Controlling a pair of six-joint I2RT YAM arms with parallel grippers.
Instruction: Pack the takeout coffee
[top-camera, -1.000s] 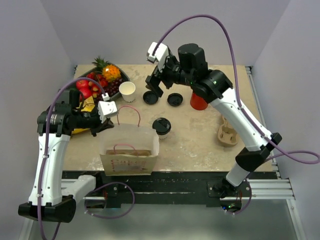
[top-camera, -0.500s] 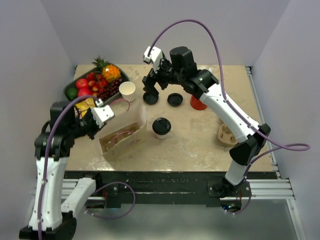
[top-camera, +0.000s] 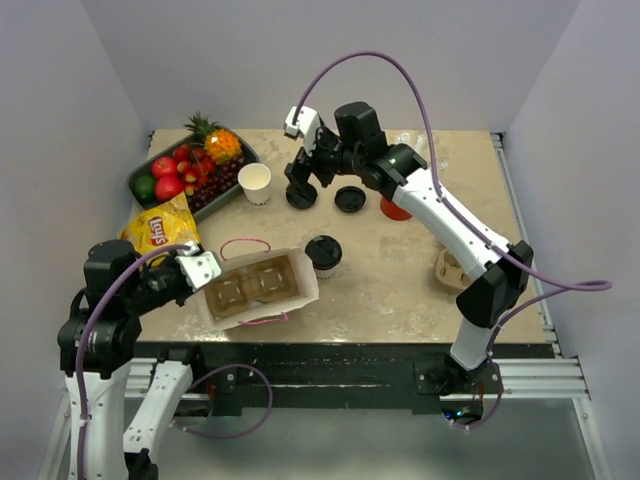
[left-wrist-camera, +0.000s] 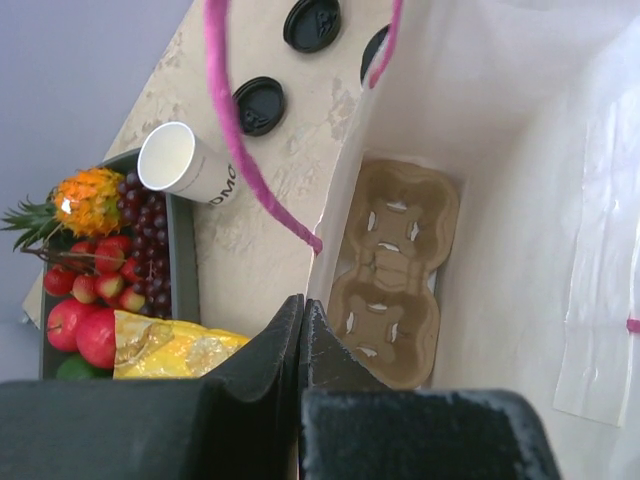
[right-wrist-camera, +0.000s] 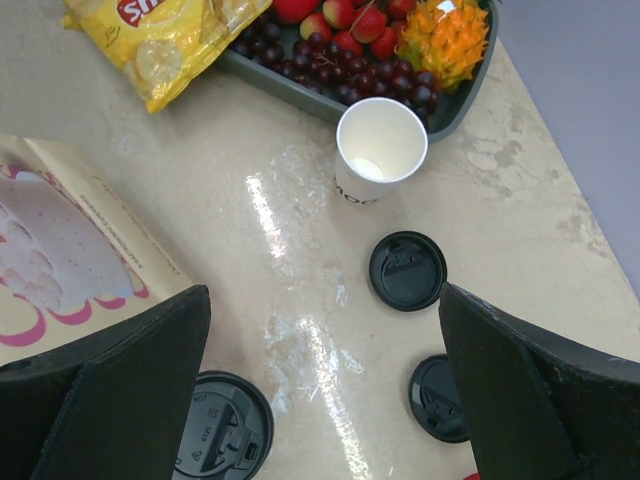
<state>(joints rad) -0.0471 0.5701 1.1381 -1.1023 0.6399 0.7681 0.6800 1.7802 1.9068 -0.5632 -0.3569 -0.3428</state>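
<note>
A: What surrounds the bench (top-camera: 390, 285)?
B: Plain pale lilac walls (top-camera: 220, 60) behind it and on both sides; its top is mottled beige stone.
A: And in front of it?
B: Silver metal rails (top-camera: 540, 378), then grey floor (top-camera: 350, 450).

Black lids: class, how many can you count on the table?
3. Two lie loose by the open cup: the nearer lid and the farther lid. The third lid caps a cup beside the bag. The right arm may hide more.
</note>
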